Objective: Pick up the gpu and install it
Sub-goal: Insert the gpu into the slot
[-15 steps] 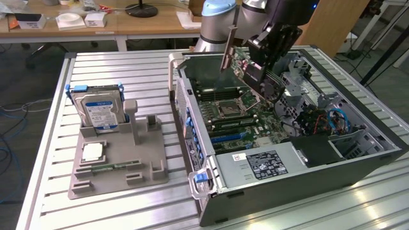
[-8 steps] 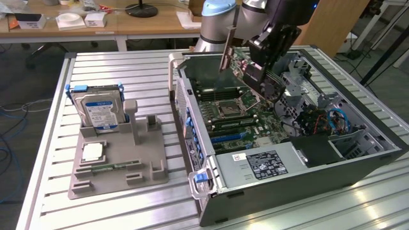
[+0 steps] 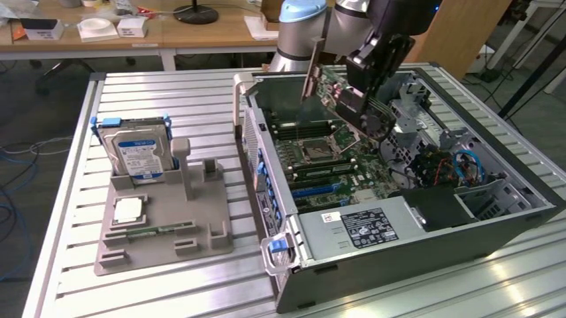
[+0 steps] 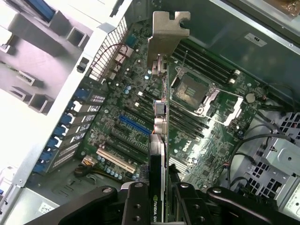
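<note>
Your gripper [image 3: 364, 109] [image 4: 161, 193] is closed on the gpu [image 3: 329, 83] [image 4: 158, 145], pinching the card by one end. The card hangs tilted over the open computer case [image 3: 407, 255], above the motherboard [image 3: 340, 175] [image 4: 220, 136]. From the wrist you see it edge-on, with its silvery bracket [image 4: 168, 30] at the far end, near the CPU socket [image 4: 194, 91].

Across the exterior view from its left, loose cables [image 3: 18, 149] lie on the floor beside the slatted metal worktop [image 3: 159, 86]. On that worktop sits a grey parts holder [image 3: 168, 248]. A hard drive [image 3: 137, 156] with a blue-white label stands upright in the holder's back slot. A small square chip [image 3: 130, 210] and a narrow green memory stick [image 3: 155, 232] lie flat nearer you.

Just to the holder's right, the case lies on its side with the panel off. Inside you can see the power supply [image 3: 358, 228] at the near end and blue cables [image 3: 464, 165] toward the exterior view's right.

Behind the setup, a wooden worktop [image 3: 212, 33] carries white boxes [image 3: 97, 28] and a round black stand base [image 3: 196, 13]. A wooden panel [image 3: 460, 33] stands at the far right.
</note>
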{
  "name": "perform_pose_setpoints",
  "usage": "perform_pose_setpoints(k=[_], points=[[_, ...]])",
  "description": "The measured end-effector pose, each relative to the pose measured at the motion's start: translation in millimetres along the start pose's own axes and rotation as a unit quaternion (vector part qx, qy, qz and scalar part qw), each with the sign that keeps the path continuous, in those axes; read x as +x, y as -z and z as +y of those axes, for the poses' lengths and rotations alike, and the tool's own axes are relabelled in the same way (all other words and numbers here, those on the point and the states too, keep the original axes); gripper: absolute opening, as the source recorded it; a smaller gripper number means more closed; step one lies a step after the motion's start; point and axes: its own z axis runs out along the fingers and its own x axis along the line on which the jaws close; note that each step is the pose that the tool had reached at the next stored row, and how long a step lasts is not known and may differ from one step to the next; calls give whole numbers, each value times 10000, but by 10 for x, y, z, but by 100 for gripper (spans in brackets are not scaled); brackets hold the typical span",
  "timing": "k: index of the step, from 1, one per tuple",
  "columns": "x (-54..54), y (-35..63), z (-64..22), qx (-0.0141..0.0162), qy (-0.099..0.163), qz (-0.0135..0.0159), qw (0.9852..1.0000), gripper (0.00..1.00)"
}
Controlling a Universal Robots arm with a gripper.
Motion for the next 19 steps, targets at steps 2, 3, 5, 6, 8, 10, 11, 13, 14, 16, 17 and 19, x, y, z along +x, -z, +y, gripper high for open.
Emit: perform_pose_setpoints(k=[2, 3, 5, 6, 8, 10, 11, 13, 14, 16, 17, 19], points=[[0, 0, 0, 0, 57, 3, 10000, 26], [0, 0, 0, 0, 87, 3, 10000, 26], [0, 0, 0, 0, 150, 6, 9999, 26], [0, 0, 0, 0, 179, 7, 9998, 26], [0, 0, 0, 0, 239, 9, 9997, 26], [-2, 0, -1, 0, 298, 12, 9996, 26], [-5, 0, -3, 0, 325, 13, 9995, 26], [-15, 0, -8, 0, 373, 15, 9993, 26], [-23, 0, -12, -1, 400, 16, 9992, 26], [-36, 1, -19, -1, 458, 18, 9989, 26], [-40, 1, -22, -1, 487, 19, 9988, 26], [-47, 1, -26, -1, 541, 21, 9985, 26]])
